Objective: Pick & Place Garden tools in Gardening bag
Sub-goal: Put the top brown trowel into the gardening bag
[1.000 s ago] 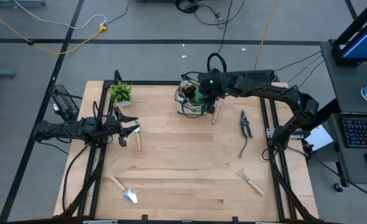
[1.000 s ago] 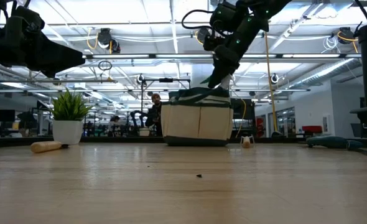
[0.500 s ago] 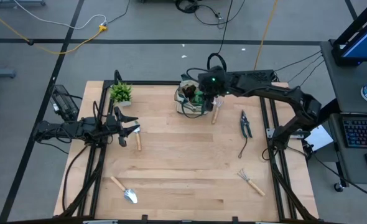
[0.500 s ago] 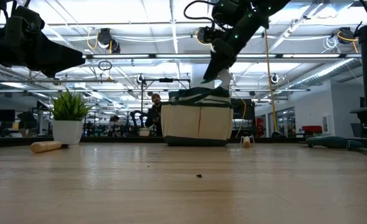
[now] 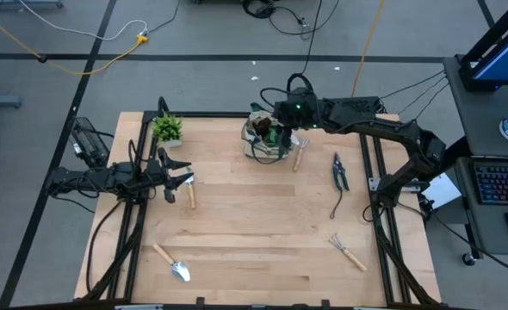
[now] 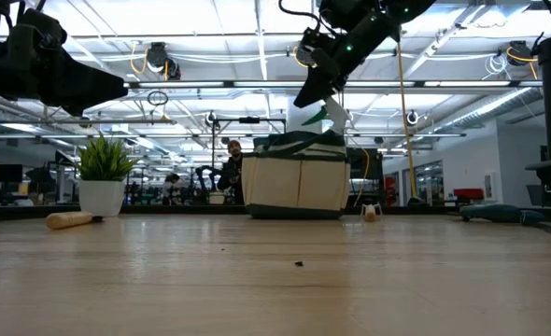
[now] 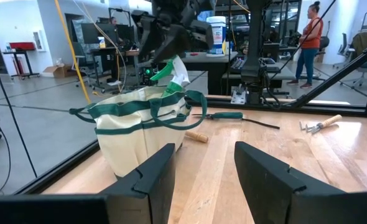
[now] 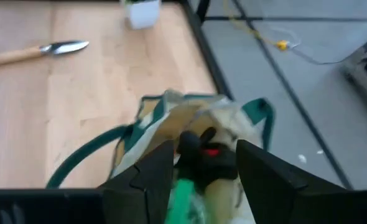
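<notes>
**Filling the Garden Bag: Some In, More To Go**

Looking at the table, I can see the job is only partly done. The bag (image 5: 256, 148) sits near the far edge of the table. A green spray bottle (image 6: 318, 119) pokes up out of it, white top showing. A red and black glove (image 8: 209, 153) lies inside the bag too.

The right claw (image 5: 281, 131) hangs just over the bag, right above the bottle. Its fingers stand apart, but I cannot tell if they grip the bottle or have let it go.

The left claw (image 5: 182, 182) waits at the left side of the table. Its fingers are apart and hold nothing.

Lots of tools lie on the table, not packed yet. One tool with a wooden handle (image 5: 299, 158) lies just beside the bag. The green-handled shears (image 5: 340, 172) are near the right side. The little rake (image 5: 349, 251) is near the front right. The trowel (image 5: 172, 264) is at the front left. Another wooden handle (image 5: 191, 196) lies close to the left claw.

The small potted plant (image 5: 168, 129) stands apart, at the back left.

I think four or five tools are left to pack.
</notes>
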Robot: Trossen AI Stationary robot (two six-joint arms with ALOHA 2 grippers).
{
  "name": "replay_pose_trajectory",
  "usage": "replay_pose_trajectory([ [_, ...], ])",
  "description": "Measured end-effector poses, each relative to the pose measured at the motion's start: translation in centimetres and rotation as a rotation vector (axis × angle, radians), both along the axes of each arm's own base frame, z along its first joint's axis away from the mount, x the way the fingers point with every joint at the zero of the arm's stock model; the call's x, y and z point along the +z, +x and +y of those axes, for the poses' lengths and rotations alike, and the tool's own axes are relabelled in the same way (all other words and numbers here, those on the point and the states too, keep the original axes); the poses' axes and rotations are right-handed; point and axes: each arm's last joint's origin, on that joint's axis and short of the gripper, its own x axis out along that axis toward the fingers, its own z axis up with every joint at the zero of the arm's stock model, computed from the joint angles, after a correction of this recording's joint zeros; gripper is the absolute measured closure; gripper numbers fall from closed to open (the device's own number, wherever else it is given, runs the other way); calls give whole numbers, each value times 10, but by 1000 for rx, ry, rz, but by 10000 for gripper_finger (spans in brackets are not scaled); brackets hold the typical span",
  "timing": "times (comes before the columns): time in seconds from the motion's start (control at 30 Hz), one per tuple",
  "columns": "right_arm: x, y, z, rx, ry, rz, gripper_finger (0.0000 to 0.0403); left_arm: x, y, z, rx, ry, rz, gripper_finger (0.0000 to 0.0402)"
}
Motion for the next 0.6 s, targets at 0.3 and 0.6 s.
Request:
replay_pose_trajectory([
  [0.3, 7, 0, -1, -26, -49, -45, 233, 0, 0, 0, 0, 0, 0, 231],
  [0.6, 15, 1, -2, -31, -71, -106, 233, 0, 0, 0, 0, 0, 0, 231],
])
